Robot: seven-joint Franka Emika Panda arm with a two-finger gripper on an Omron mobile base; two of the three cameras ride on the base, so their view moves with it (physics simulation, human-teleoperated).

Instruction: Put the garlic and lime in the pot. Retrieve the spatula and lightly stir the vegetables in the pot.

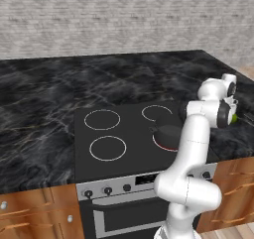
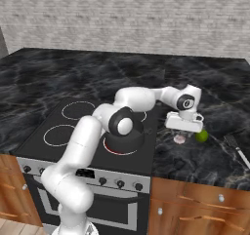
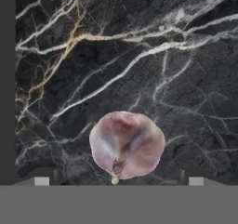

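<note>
The garlic [image 3: 126, 144], a pale pinkish lumpy bulb, lies on the black marble counter right of the stove, and the right base view shows the garlic [image 2: 179, 138] just below my hand. My gripper [image 3: 118, 181] hangs directly over it, open, fingertips [image 3: 42, 180] wide on either side and nothing between them. The lime [image 2: 201, 135], a yellow-green ball, rests close to the right of the garlic; a sliver of the lime [image 1: 234, 118] peeks past my wrist. The dark grey pot [image 2: 122, 144] sits on the front right burner, partly hidden by my arm. The spatula [image 2: 236, 147] lies on the counter further right.
The black cooktop [image 2: 63, 122] has white burner rings, and the pot [image 1: 168, 134] stands on the one glowing red. Marble counter [image 2: 205, 83] runs on both sides and behind. A brick wall closes the back. The counter's front edge is near the spatula.
</note>
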